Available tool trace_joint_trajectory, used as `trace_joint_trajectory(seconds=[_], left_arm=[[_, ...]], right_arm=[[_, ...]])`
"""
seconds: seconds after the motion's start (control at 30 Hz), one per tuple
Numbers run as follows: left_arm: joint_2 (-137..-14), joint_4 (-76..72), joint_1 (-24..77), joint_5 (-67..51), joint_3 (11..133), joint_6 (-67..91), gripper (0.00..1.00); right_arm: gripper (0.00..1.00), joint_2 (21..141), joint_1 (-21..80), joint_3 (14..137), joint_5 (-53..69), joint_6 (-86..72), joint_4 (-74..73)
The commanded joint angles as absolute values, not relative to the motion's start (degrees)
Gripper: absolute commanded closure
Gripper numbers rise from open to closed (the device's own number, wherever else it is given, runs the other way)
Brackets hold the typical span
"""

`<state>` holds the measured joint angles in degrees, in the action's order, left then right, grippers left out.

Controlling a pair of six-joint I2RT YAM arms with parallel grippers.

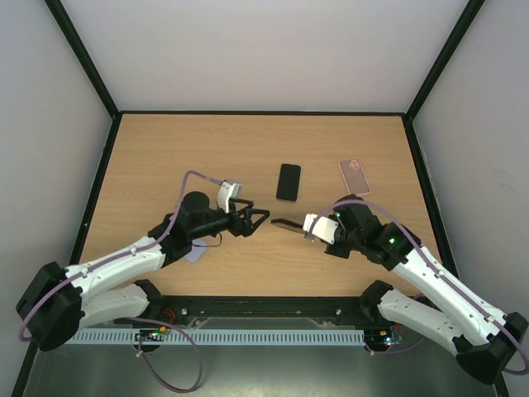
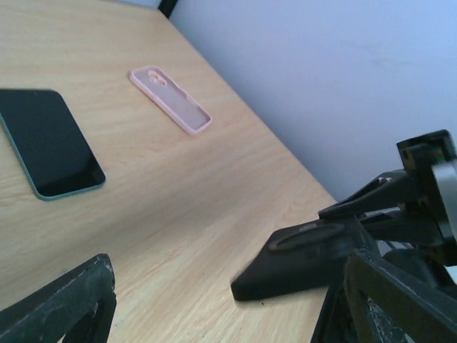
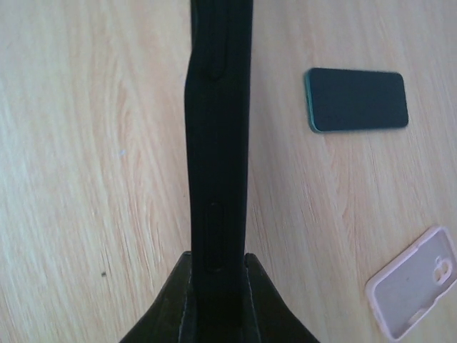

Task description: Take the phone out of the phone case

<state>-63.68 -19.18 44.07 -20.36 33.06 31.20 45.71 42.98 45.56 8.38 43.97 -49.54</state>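
My right gripper (image 1: pixel 309 228) is shut on one end of a black phone case (image 1: pixel 288 224) and holds it edge-on, well above the table. In the right wrist view the case (image 3: pixel 218 143) runs straight up from between the fingers (image 3: pixel 218 282). I cannot tell whether a phone sits inside it. My left gripper (image 1: pixel 259 218) is open and empty, just left of the case's free end (image 2: pixel 307 261), with its fingers apart at the bottom of the left wrist view (image 2: pixel 235 314).
A dark phone with a teal rim (image 1: pixel 288 182) lies flat behind the grippers and also shows in both wrist views (image 2: pixel 50 143) (image 3: pixel 357 100). An empty pink case (image 1: pixel 355 175) (image 2: pixel 171 100) (image 3: pixel 414 282) lies to its right. Black frame rails border the table.
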Motion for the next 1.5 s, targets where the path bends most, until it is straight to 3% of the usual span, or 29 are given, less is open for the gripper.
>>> trace_joint_trajectory(seconds=[0.0, 0.3, 0.43, 0.63, 0.8, 1.03, 1.3, 1.47], left_arm=[[-57.9, -34.0, 44.8, -14.2, 27.3, 31.8, 0.15], [-59.5, -42.5, 45.7, -8.4, 26.6, 34.0, 0.18], [-64.9, -42.7, 45.8, -9.8, 30.3, 37.5, 0.28], [-73.0, -51.4, 45.8, -15.8, 32.4, 42.1, 0.18], [-79.5, -64.8, 46.2, -22.0, 33.4, 45.4, 0.19], [-85.7, -66.4, 46.2, -25.7, 41.2, 44.6, 0.31], [-86.7, -70.1, 46.1, -30.0, 43.0, 45.9, 0.59], [-86.9, -72.6, 46.1, -33.8, 42.4, 47.1, 0.67]], right_arm=[[0.98, 45.6, 37.0, 48.1, 14.5, 29.8, -40.3], [0.98, 54.3, 16.1, 53.7, 48.5, 12.1, -33.2], [0.98, 56.0, 11.6, 53.7, 57.9, 8.6, -32.6], [0.98, 51.9, 6.8, 46.7, 68.0, 6.8, -28.3], [0.98, 51.5, 6.7, 44.6, 74.0, 7.0, -27.0], [0.98, 51.8, 6.6, 42.6, 78.4, 9.8, -28.2], [0.98, 49.7, 6.6, 41.4, 79.5, 9.3, -27.0], [0.98, 49.4, 6.7, 41.1, 80.4, 8.6, -26.4]])
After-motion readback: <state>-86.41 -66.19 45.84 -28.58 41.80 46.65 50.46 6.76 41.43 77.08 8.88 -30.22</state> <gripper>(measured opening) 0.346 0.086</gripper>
